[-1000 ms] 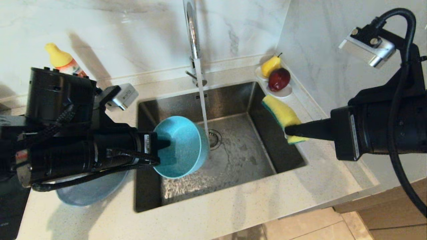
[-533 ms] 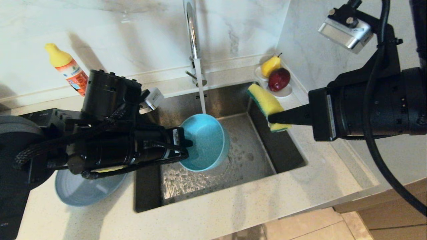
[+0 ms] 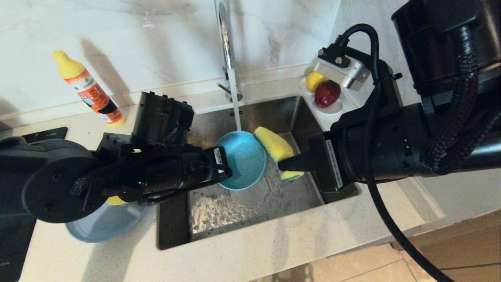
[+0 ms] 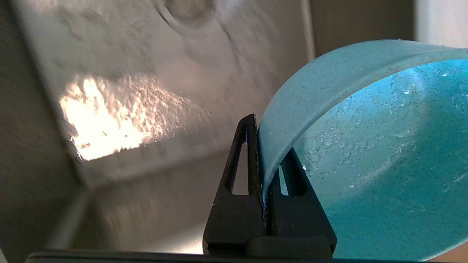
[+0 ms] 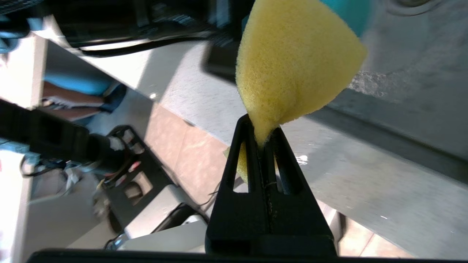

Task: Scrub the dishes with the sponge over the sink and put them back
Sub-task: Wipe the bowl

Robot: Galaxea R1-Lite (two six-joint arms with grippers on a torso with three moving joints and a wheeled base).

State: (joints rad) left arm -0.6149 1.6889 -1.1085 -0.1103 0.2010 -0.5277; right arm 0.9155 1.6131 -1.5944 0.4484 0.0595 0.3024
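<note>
Left gripper (image 3: 226,172), centre of the head view, is clamped on the rim of the teal bowl (image 3: 242,158); one finger (image 4: 241,171) sits outside the wall, the other inside. The bowl hangs tilted over the sink (image 3: 258,113), its inside wet, with the tap (image 3: 224,31) stream falling at its upper rim. Right gripper (image 3: 283,164), just right of centre, is pinched tight on a corner of the sponge (image 3: 274,147), yellow face up. The sponge sits against the bowl's right rim; actual contact cannot be confirmed. The plate (image 3: 101,223) lies lower left on the counter (image 3: 254,254), partly under the left arm. A bottle (image 3: 88,90) stands upper left. A fruit dish (image 3: 332,107) sits upper right.
</note>
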